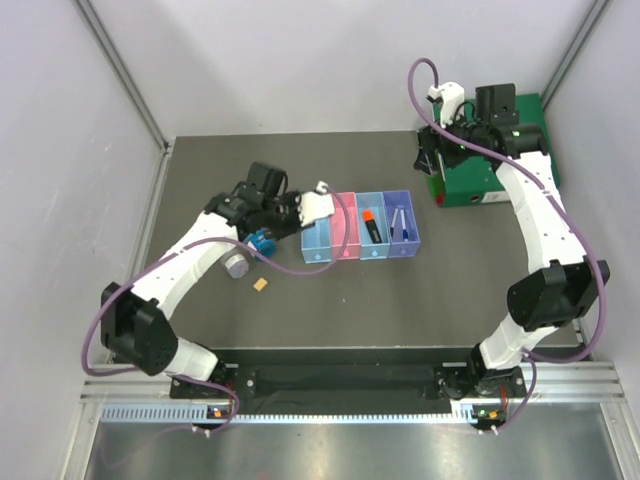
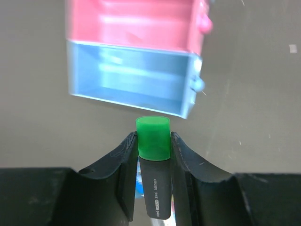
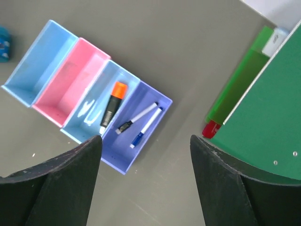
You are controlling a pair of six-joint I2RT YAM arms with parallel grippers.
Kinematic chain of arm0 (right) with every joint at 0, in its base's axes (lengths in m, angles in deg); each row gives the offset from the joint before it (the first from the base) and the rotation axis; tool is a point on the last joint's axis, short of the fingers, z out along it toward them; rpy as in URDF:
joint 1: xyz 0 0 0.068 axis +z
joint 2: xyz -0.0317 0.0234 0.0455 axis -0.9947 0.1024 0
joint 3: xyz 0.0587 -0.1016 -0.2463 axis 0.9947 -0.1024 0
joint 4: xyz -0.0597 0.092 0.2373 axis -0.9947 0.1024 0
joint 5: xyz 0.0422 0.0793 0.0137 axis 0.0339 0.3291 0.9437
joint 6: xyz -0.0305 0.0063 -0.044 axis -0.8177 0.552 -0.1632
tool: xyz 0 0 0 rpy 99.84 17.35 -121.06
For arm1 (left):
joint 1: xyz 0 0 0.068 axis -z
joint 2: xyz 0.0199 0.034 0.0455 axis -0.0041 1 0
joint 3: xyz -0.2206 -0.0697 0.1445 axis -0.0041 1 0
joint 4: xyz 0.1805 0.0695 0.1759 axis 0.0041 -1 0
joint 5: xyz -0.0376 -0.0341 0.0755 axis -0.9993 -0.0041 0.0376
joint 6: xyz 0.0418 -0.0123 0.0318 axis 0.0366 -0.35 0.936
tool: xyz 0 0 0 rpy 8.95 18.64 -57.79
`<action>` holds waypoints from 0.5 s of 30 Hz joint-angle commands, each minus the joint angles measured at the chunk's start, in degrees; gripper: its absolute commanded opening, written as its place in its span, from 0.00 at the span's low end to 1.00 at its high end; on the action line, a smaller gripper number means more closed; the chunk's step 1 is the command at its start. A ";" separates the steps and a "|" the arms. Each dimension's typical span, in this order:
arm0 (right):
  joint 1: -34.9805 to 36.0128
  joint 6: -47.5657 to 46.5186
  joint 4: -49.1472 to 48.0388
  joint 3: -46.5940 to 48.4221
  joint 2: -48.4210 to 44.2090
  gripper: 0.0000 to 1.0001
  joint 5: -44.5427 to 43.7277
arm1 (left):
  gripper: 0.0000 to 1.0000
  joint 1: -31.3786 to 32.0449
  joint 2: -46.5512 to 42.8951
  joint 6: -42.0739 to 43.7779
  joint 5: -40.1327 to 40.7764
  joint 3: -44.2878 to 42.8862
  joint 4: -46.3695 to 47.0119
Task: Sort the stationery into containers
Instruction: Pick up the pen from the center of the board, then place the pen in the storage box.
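My left gripper [image 2: 154,141] is shut on the black highlighter with the green cap [image 2: 153,136], cap end forward. It hangs just short of the near light-blue bin [image 2: 127,104], with the pink bin [image 2: 136,23] beyond. From above, the left gripper [image 1: 293,220] sits left of the containers [image 1: 316,255]. The orange-capped highlighter [image 3: 113,106] lies in the second light-blue bin [image 3: 75,134]. Two white pens [image 3: 141,118] lie in the purple bin [image 3: 115,165]. My right gripper [image 3: 145,139] is open and empty, high above the table near the bins' right end [image 1: 432,160].
A blue round tin [image 1: 262,241], a grey round tin [image 1: 236,264] and a tiny orange block [image 1: 261,285] lie on the dark table left of the bins. A large green binder [image 1: 490,180] stands at the back right, under the right arm.
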 commanded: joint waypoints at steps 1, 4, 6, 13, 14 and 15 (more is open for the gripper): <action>-0.43 -2.99 0.65 0.54 -4.32 0.76 9.29 | 0.00 0.21 -4.05 -12.65 1.64 -9.11 3.89; -0.69 -2.37 2.41 1.86 -3.79 0.77 15.69 | 0.00 0.29 -4.75 -20.73 4.98 -13.16 9.51; -0.87 -0.97 3.29 2.39 -3.09 0.77 19.66 | 0.00 0.29 -5.72 -27.06 6.39 -14.31 15.45; -1.48 5.54 -0.57 1.34 -2.03 0.78 33.64 | 0.00 0.29 -7.48 -45.71 5.86 -14.23 32.18; -1.48 5.98 -1.27 1.42 -2.03 0.78 34.35 | 0.00 0.21 -7.13 -48.17 7.17 -14.92 33.59; -1.48 6.15 -2.32 1.60 -1.86 0.78 35.06 | 0.00 0.29 -6.69 -52.98 9.54 -15.45 34.91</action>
